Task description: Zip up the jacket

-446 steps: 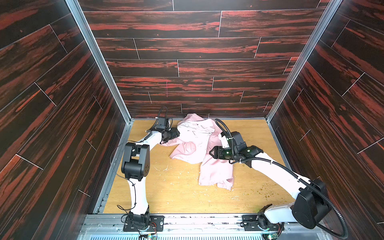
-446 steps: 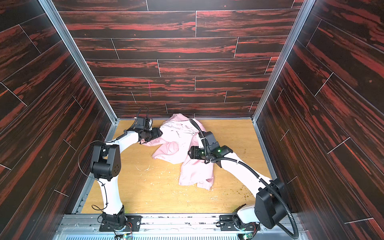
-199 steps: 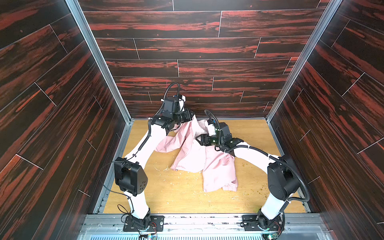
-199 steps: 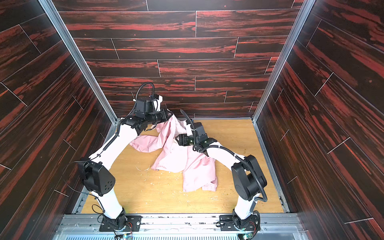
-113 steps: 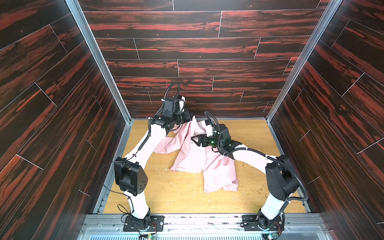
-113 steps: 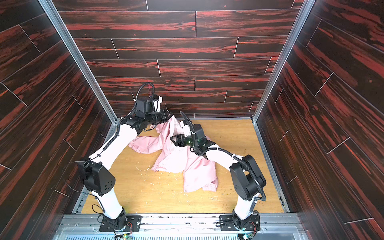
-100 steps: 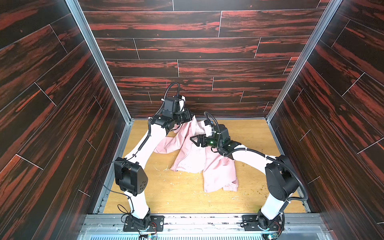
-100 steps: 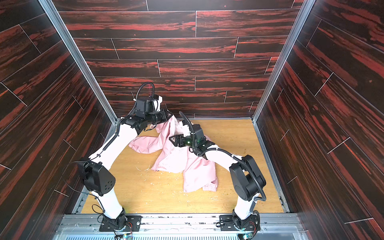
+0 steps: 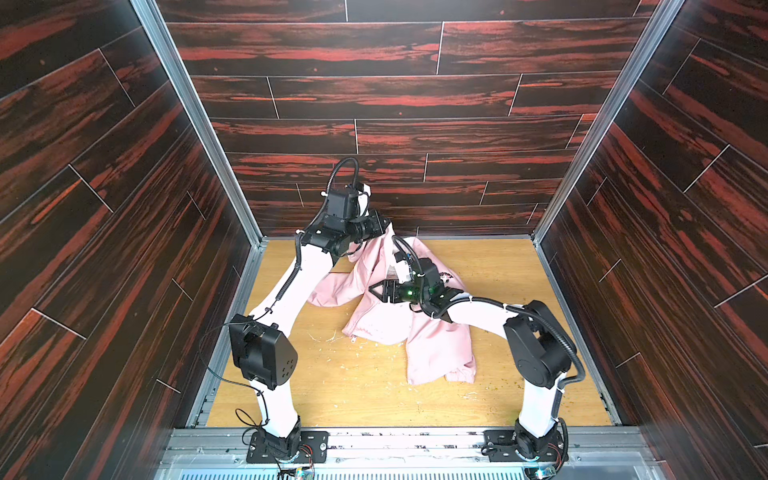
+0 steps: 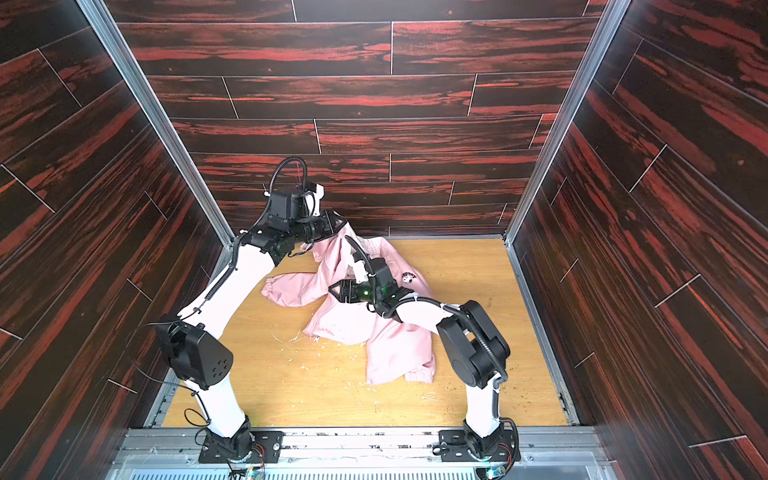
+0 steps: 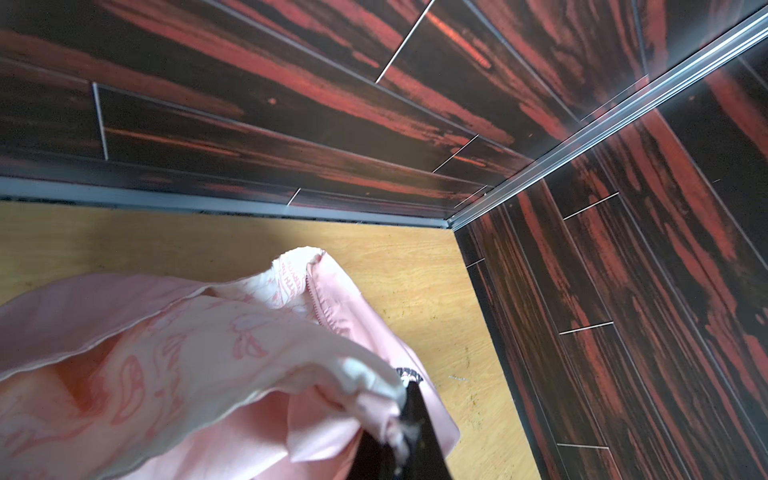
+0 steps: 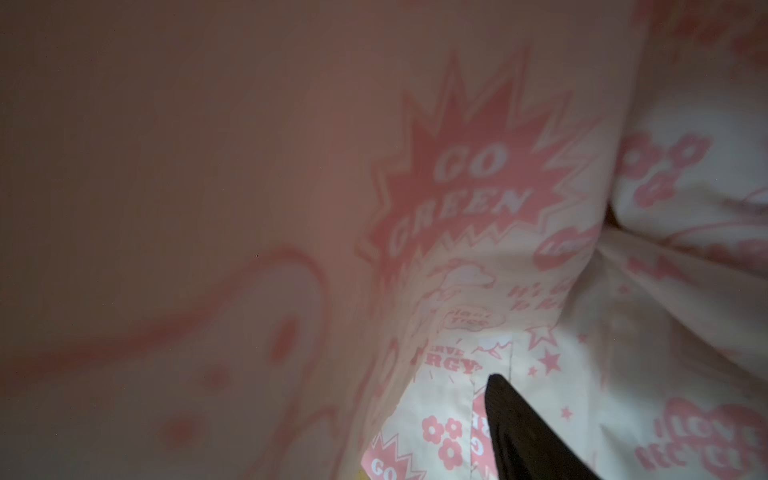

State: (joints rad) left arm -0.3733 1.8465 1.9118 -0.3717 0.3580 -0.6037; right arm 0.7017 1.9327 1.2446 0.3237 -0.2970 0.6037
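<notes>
On the tan wooden tabletop (image 9: 353,399) your light pink thin-fabric jacket (image 9: 374,322) sprawls crumpled, folds hiding most of its zipper (image 11: 316,299). Your raised left gripper (image 9: 385,226) pinches its lifted edge; your low right gripper's (image 9: 376,291) gap, smothered by lining (image 12: 540,332), cannot be told.

Pale wooden tabletop (image 9: 498,266), pink jacket (image 9: 436,349) crumpled across its middle and partly lifted off it, white flecks (image 9: 332,337) scattered beside the hem
</notes>
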